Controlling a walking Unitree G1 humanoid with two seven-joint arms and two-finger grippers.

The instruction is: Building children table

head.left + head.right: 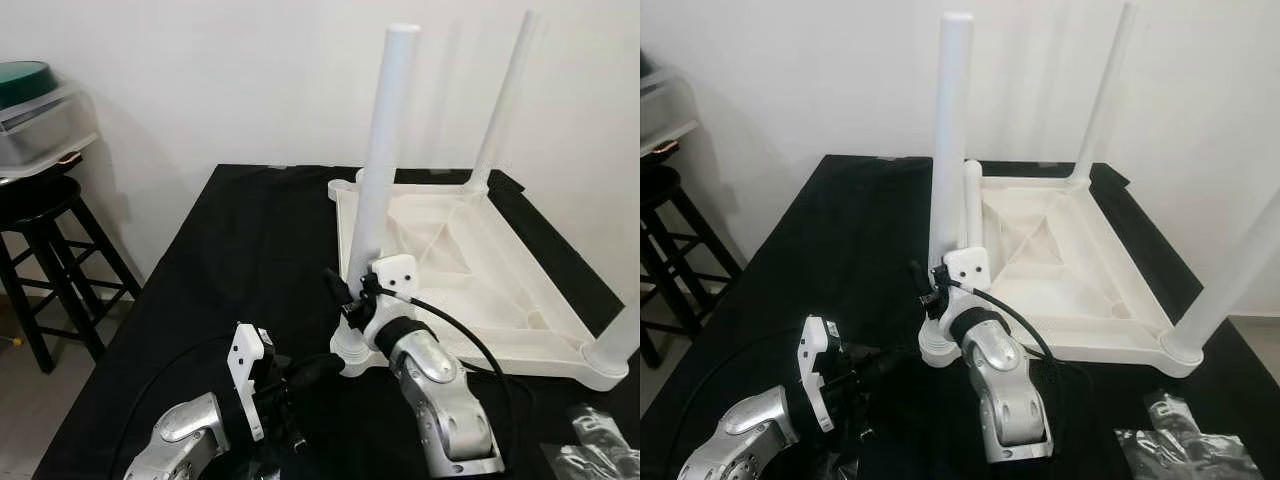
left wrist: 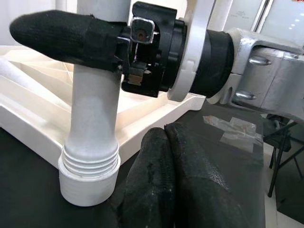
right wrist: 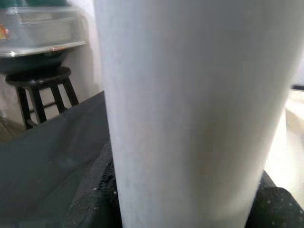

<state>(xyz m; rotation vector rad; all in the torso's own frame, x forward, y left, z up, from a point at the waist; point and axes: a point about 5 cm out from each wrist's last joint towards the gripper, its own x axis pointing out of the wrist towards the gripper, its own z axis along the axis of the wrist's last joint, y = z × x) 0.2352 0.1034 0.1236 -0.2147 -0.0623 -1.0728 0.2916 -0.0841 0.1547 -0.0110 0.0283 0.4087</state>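
On a black-covered table (image 1: 230, 260) against a white wall, a white plastic tabletop (image 1: 470, 270) lies upside down, taking up the far right part of the surface. Three legs stand upright from its corners: a far leg (image 1: 503, 100), a right leg (image 1: 622, 340) at the near right corner, and a near leg (image 1: 382, 150) at the near left corner, its ribbed base seated in the corner socket. A fourth, shorter leg (image 1: 973, 205) shows just behind the near one. Left of the table a black stool (image 1: 45, 250) carries a clear bin (image 1: 40, 125). The right gripper (image 1: 352, 290) is clamped around the near leg low down, one finger (image 2: 66, 33) wrapping its side. The left gripper (image 2: 173, 180) hovers just beside that leg's base, fingers pressed together and holding nothing. A crumpled plastic bag (image 1: 1170, 430) lies on the near right of the cloth.
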